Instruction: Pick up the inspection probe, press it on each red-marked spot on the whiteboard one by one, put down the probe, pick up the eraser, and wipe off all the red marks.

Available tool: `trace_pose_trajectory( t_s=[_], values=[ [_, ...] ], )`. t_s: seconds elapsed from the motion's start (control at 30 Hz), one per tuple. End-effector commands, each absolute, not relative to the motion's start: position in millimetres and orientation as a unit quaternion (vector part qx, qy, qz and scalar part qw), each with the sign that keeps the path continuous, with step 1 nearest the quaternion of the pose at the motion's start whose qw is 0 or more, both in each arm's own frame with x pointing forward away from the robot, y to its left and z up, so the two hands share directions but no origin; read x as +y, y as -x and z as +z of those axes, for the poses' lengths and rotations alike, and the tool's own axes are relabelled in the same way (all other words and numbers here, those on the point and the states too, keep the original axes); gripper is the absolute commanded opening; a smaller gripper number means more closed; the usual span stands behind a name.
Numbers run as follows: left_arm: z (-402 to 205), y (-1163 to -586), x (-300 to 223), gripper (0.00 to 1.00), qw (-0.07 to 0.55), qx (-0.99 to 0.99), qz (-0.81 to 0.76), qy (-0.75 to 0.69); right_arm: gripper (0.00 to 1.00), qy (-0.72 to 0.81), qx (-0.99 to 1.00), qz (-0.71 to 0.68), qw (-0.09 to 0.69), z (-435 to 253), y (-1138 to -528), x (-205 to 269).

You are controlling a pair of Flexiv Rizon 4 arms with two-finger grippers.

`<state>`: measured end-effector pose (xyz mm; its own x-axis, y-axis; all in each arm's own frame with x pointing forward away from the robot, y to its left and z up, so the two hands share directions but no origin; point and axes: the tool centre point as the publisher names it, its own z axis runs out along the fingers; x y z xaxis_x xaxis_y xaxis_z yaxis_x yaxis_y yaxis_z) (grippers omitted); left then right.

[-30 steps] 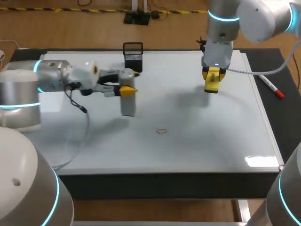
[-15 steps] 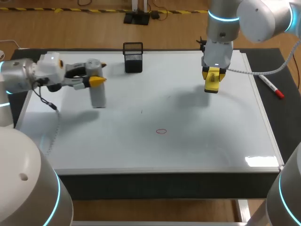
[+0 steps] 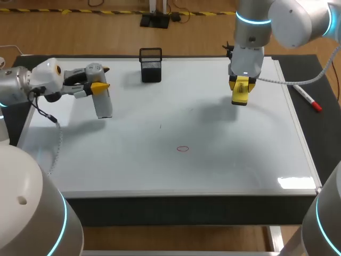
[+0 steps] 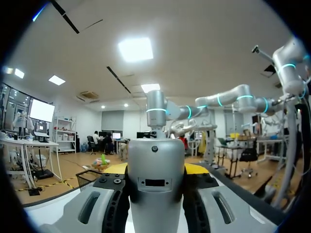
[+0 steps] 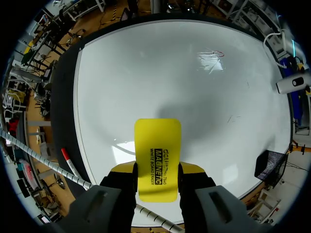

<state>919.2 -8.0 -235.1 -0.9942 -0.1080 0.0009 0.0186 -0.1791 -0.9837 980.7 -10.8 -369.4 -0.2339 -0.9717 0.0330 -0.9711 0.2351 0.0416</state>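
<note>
The grey cylindrical probe [image 3: 103, 104] hangs upright over the whiteboard's [image 3: 245, 160] far-left part, with my left gripper [image 3: 101, 78] shut on its top. In the left wrist view the probe [image 4: 155, 179] fills the gap between the fingers [image 4: 92, 208]. My right gripper [image 3: 241, 85] is above the far-right part of the board, shut on the yellow eraser [image 3: 240, 92]; the eraser [image 5: 157, 155] sticks out ahead of that gripper [image 5: 158, 170]. A red ring mark [image 3: 183, 149] sits near the board's middle, and it is also seen from the right wrist [image 5: 216, 53].
A black mesh holder [image 3: 151, 65] stands at the board's far edge. A white marker with a red cap [image 3: 308, 98] lies on the dark table strip right of the board. A small dark tick [image 3: 160, 126] shows near the middle.
My left arm has carried the probe leftward, from near the board's middle to its left part. The right arm and eraser have stayed put.
</note>
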Motion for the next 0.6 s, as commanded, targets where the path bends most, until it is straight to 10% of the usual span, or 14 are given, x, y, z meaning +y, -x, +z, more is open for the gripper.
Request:
trace_pose_trajectory(
  t_s=[0.03, 0.6],
  values=[
    [-232.9, -920.3, -6.8, 0.00, 0.041, 0.640, -0.767, 0.033, 0.00, -0.619, -0.785, -0.005, 0.026, -368.6, -981.3, -11.4],
    [-232.9, -920.3, -6.8, 0.00, 0.041, 0.640, -0.767, 0.033, 0.00, -0.627, -0.778, 0.004, 0.026, -365.5, -968.8, -1.8]
  ],
)
